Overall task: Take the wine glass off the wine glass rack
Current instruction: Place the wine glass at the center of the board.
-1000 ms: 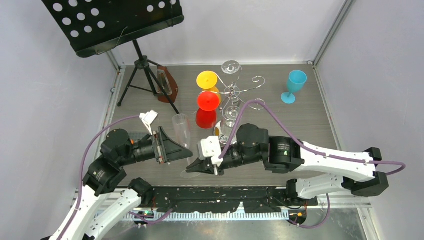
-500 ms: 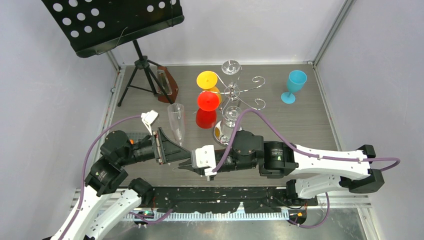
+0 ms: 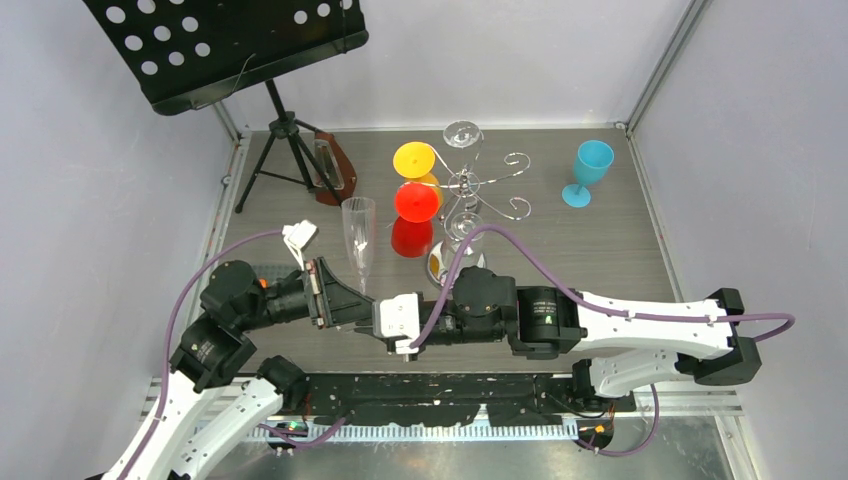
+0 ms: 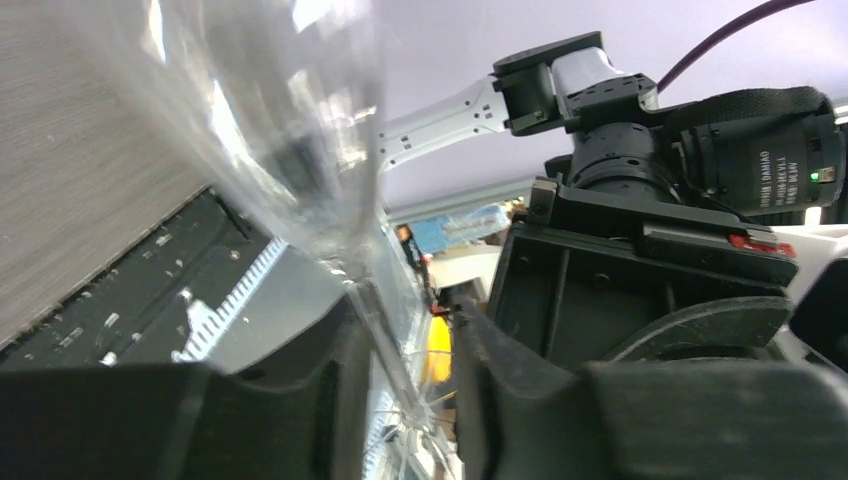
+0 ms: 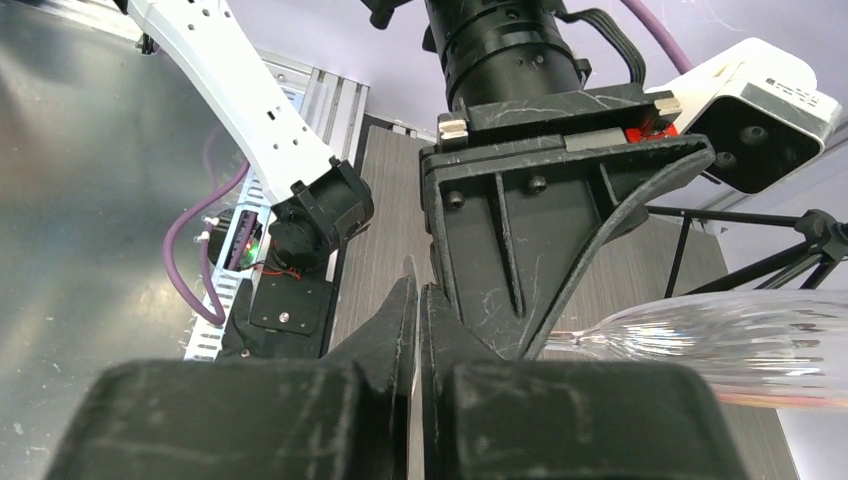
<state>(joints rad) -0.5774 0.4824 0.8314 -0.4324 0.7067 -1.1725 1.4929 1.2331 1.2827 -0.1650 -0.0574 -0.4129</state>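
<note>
The clear fluted wine glass (image 3: pixel 357 232) stands off the chrome wine glass rack (image 3: pixel 470 184), out over the near left of the table. My right gripper (image 5: pixel 417 290) is shut on the thin rim of its foot. In the right wrist view the bowl (image 5: pixel 730 335) lies off to the right. My left gripper (image 4: pixel 405 330) has its jaws drawn in round the stem (image 4: pixel 385 335). The stem rests against one finger (image 4: pixel 335 390), and a gap still shows on the other side. The bowl (image 4: pixel 290 130) fills the upper left of the left wrist view.
Yellow (image 3: pixel 413 160) and red (image 3: pixel 415 201) glasses and two clear ones (image 3: pixel 462 134) hang on the rack. A blue goblet (image 3: pixel 590 168) stands at the back right. A black tripod music stand (image 3: pixel 283 128) and a brown holder (image 3: pixel 336 170) are at the back left.
My right gripper has carried the glass left and slightly back, and the glass has tipped up to stand straighter. The left jaws have narrowed from wide open to close round the stem.
</note>
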